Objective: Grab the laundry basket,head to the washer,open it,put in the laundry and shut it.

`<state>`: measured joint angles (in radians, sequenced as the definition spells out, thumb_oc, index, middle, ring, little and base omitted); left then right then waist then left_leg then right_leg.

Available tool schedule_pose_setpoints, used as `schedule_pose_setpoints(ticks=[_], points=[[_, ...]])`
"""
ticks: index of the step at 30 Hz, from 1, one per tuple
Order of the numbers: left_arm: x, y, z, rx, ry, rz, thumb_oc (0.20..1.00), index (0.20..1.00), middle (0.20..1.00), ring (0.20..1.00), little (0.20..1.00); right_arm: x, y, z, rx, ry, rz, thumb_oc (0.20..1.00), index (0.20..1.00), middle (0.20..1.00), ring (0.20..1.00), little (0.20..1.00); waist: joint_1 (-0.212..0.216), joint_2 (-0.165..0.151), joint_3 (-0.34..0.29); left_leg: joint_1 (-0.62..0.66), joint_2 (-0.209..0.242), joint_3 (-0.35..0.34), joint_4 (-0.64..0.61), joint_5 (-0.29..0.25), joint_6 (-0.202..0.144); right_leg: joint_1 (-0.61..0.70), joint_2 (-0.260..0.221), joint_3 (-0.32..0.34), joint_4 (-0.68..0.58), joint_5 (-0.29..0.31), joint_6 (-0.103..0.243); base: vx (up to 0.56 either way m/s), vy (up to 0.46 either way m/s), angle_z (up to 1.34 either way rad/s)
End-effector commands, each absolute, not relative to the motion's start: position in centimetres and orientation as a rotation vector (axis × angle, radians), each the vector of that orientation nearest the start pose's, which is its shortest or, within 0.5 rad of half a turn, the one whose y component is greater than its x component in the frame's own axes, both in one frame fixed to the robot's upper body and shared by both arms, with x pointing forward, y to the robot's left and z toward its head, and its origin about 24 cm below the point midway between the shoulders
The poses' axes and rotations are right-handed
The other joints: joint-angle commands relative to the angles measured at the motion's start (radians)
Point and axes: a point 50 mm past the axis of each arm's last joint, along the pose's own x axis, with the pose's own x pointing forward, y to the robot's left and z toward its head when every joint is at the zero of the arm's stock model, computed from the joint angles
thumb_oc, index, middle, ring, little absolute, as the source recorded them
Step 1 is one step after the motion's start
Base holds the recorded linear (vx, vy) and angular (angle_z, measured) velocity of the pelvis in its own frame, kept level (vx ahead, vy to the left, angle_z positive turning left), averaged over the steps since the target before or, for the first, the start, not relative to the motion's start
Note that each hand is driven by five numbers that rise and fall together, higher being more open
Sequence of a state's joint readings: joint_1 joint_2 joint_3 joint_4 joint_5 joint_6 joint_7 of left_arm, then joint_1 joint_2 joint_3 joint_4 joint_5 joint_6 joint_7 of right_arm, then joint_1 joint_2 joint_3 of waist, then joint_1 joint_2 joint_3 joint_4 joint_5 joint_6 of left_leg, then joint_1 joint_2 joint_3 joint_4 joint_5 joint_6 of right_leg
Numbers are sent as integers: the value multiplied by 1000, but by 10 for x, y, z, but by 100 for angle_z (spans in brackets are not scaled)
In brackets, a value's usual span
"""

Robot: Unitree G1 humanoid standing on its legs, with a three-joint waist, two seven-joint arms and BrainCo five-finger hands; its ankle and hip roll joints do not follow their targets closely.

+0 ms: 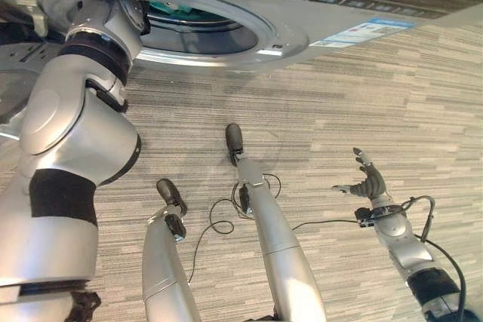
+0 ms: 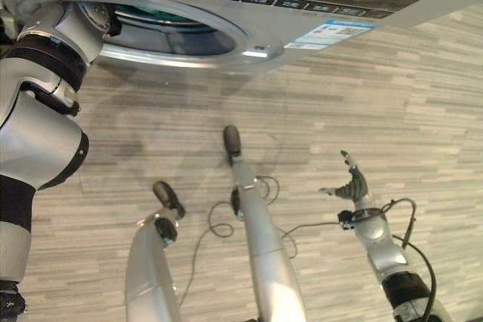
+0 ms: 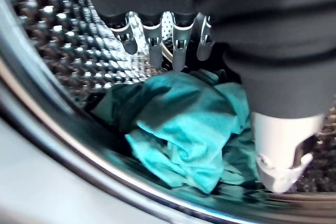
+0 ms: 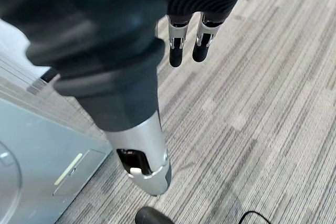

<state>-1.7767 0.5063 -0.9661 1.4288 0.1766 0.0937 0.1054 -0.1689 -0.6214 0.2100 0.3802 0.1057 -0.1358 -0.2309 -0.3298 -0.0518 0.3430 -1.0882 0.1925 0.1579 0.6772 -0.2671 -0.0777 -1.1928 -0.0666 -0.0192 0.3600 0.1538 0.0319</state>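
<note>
A: Which step? Loading: the crumpled teal cloth laundry (image 3: 184, 129) lies in the silver washer's perforated steel drum (image 3: 58, 30), left hand (image 3: 168, 40) above it, fingers straight, gripping nothing.

B: Next?

A: Withdraw that arm, then shut the door. Right hand (image 1: 370, 182) hangs spread over the striped grey carpet floor (image 1: 362, 96).

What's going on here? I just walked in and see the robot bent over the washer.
The robot is loading the washer. Its left arm reaches into the open drum, where the left hand hangs open, fingers straight, above a teal cloth lying in the drum. The right hand is held out open above the carpet, holding nothing. The door is not yet shut.
</note>
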Motion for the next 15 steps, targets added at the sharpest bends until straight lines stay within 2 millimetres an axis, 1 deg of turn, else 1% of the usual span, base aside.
schedule_pose_setpoints(ticks=[1, 2, 4, 5, 6, 7, 8, 9, 10, 11, 12, 13, 14, 15], points=[[384, 142, 451, 1476, -538, 506, 1000, 1000, 1000, 1000, 1000, 262, -273, 21, -589, 157, -117, 1000, 1000, 1000, 1000, 1000, -44, 35, -76, 24, 77, -95, -203, 166, -33, 61, -11, -8, 111, -203, 76, 0, 0, 0], [384, 142, 451, 1476, -538, 506, 1000, 1000, 1000, 1000, 1000, 263, -273, 21, -589, 156, -117, 1000, 1000, 1000, 1000, 1000, -44, 35, -75, 25, 77, -95, -204, 166, -33, 62, -11, -8, 110, -202, 76, 0, 0, 0], [385, 120, 447, 1481, -645, 459, 1000, 1000, 1000, 1000, 1000, 262, -273, 13, -588, 188, -130, 1000, 1000, 1000, 1000, 1000, -25, 44, -68, 55, 69, -93, -230, 176, -33, 96, -19, -14, 98, -202, 81, -17, 14, 5], [387, 106, 432, 1483, -722, 393, 1000, 1000, 1000, 1000, 1000, 260, -272, 2, -587, 235, -139, 1000, 1000, 1000, 1000, 1000, -5, 53, -62, 100, 58, -83, -262, 184, -33, 140, -29, -21, 76, -201, 85, -19, 52, 7], [392, 104, 416, 1459, -733, 347, 1000, 1000, 1000, 1000, 1000, 258, -271, -4, -585, 260, -143, 1000, 1000, 1000, 1000, 1000, 7, 56, -59, 121, 52, -81, -275, 185, -33, 159, -32, -26, 67, -200, 86, -12, 46, 11], [393, 105, 415, 1458, -729, 346, 1000, 1000, 1000, 1000, 1000, 257, -271, -5, -587, 263, -141, 1000, 1000, 1000, 1000, 1000, 6, 56, -59, 127, 52, -80, -279, 185, -33, 165, -32, -26, 64, -199, 87, -2, 47, 9], [396, 106, 383, 1368, -766, 260, 1000, 1000, 1000, 1000, 1000, 249, -271, -21, -575, 330, -153, 1000, 1000, 1000, 1000, 1000, 26, 58, -64, 189, 36, -72, -306, 186, -31, 227, -39, -35, 31, -198, 84, 14, 38, 8], [399, 109, 362, 1362, -758, 214, 1000, 1000, 1000, 1000, 1000, 244, -271, -29, -569, 372, -161, 1000, 1000, 1000, 1000, 1000, 37, 57, -69, 216, 29, -74, -315, 183, -31, 259, -42, -39, 14, -197, 83, 21, 63, 3], [401, 109, 341, 1363, -732, 167, 1000, 1000, 1000, 1000, 1000, 240, -272, -36, -580, 405, -158, 1000, 1000, 1000, 1000, 1000, 38, 55, -68, 245, 25, -70, -319, 179, -29, 287, -44, -41, 3, -194, 82, 18, 38, 1], [401, 110, 339, 1363, -728, 166, 1000, 1000, 1000, 1000, 1000, 239, -272, -36, -582, 407, -157, 1000, 1000, 1000, 1000, 1000, 38, 54, -68, 251, 25, -69, -321, 179, -29, 292, -43, -41, 1, -194, 82, 13, 56, -1], [405, 115, 313, 1355, -671, 113, 1000, 1000, 1000, 1000, 1000, 233, -272, -44, -596, 446, -147, 1000, 1000, 1000, 1000, 1000, 45, 53, -72, 286, 21, -66, -328, 171, -28, 326, -45, -41, -12, -194, 82, 39, 71, -3], [406, 124, 284, 1349, -615, 57, 1000, 1000, 1000, 1000, 1000, 227, -273, -51, -617, 484, -137, 1000, 1000, 1000, 1000, 1000, 51, 53, -76, 315, 17, -63, -325, 161, -25, 358, -49, -42, -18, -193, 82, 61, 111, 1], [403, 139, 254, 1307, -543, 11, 1000, 1000, 1000, 1000, 1000, 219, -272, -58, -640, 524, -119, 1000, 1000, 1000, 1000, 1000, 62, 52, -80, 354, 12, -55, -327, 149, -21, 396, -51, -38, -25, -194, 83, 114, 153, -3], [391, 146, 189, 1159, -425, -104, 1000, 1000, 1000, 1000, 1000, 201, -269, -77, -673, 627, -80, 1000, 1000, 1000, 1000, 1000, 85, 51, -81, 427, 2, -44, -317, 127, -13, 468, -61, -39, -23, -199, 86, 85, 194, -20]])
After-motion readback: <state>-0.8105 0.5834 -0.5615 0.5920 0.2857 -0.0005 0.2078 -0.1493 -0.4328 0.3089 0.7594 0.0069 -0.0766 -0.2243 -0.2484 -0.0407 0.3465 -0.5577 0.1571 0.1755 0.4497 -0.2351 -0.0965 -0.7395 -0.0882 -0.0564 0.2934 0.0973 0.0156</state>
